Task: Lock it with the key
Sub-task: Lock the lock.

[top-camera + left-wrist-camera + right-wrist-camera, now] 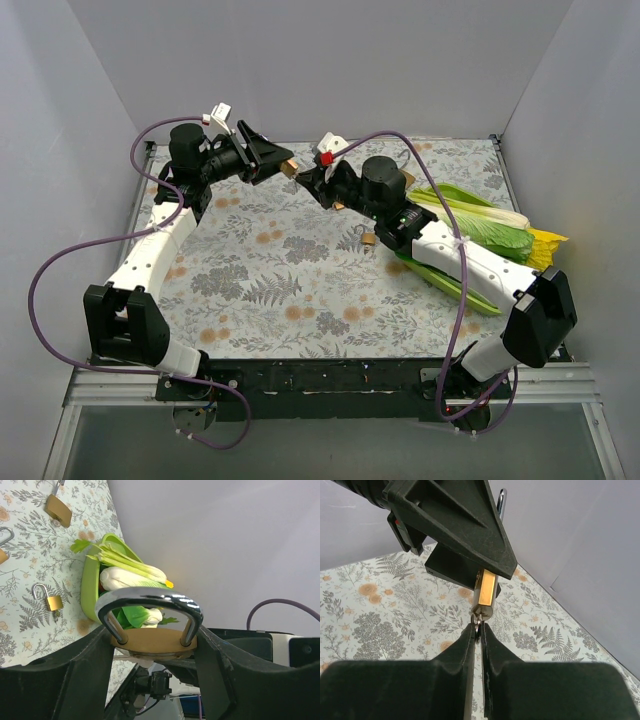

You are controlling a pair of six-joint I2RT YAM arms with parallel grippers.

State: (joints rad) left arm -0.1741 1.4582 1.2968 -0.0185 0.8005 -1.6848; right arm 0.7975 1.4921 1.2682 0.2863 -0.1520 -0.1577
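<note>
My left gripper [278, 160] is shut on a brass padlock [289, 168] and holds it above the back of the table. In the left wrist view the padlock's body [150, 642] sits between the fingers, and both legs of its steel shackle [150, 597] meet the body. My right gripper [312, 182] faces it from the right, shut on the key [478, 626]. In the right wrist view the key's tip sits in the keyhole at the bottom end of the padlock [486, 591]. My right gripper [478, 632] pinches the key's head, which is mostly hidden.
A green tray [89, 587] of leafy vegetables [490, 235] lies at the right side of the table. Several other padlocks lie on the floral cloth, one open [50, 599], another [59, 509] farther off, and one by my right arm [369, 238]. Grey walls enclose the table.
</note>
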